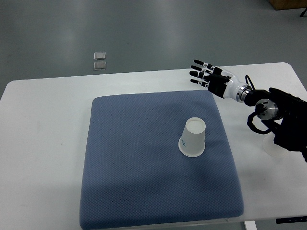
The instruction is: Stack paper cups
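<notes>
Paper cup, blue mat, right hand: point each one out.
paper cup [194,139]: top view, on its side wall.
blue mat [134,182]: top view, on bare fabric.
right hand [211,79]: top view, mid-hand, fingers spread, holding nothing.

Right hand [209,76] built from slim black fingers [199,73] banded with white segments, joined to a black palm block with a white shell on the back. Behind it, a white wrist sleeve [233,89] ending in a silvery metal ring, then a black forearm [283,115] with a round steel-coloured joint cap. Black cable [253,121] looped under the joint.
</notes>
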`<move>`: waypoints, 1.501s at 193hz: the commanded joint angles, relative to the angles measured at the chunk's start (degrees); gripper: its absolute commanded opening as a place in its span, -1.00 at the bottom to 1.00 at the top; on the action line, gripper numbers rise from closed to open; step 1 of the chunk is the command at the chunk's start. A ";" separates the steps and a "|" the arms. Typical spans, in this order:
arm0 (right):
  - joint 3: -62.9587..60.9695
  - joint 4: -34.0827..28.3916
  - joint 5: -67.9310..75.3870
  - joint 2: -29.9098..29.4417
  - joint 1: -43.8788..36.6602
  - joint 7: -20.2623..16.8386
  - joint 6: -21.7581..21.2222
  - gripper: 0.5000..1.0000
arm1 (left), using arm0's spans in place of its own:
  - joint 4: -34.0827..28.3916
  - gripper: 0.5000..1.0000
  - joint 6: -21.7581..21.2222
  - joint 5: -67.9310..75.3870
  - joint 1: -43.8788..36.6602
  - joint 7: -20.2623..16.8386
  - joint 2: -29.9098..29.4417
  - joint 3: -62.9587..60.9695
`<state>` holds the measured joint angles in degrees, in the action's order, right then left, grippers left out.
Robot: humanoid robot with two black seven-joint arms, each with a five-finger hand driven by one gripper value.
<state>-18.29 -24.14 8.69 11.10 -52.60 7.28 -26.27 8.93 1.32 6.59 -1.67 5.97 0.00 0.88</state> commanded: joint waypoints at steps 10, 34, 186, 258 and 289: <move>0.01 -0.11 0.01 0.15 -0.05 0.01 -0.71 0.76 | -0.06 1.00 -0.09 -0.09 0.00 -0.08 0.00 0.00; 0.10 -0.11 -0.69 0.32 -0.13 0.01 -1.15 0.76 | -0.06 1.00 -0.09 -0.09 0.00 -0.08 0.00 0.00; 0.45 -0.11 -1.05 16.76 -1.36 0.54 -8.73 0.76 | 0.03 1.00 0.00 0.00 0.44 -0.08 0.00 -0.18; 0.19 -0.11 -20.73 29.50 -1.45 3.00 -8.73 0.76 | 0.03 1.00 0.00 0.00 0.44 -0.08 0.00 -0.18; 0.28 -1.87 -34.70 33.02 -3.56 7.22 -8.73 0.75 | 0.03 1.00 0.00 0.00 0.44 -0.08 0.00 -0.18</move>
<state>-18.11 -24.46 -17.84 41.97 -55.05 12.18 -35.01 8.97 1.32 6.59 -1.23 5.89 0.00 0.70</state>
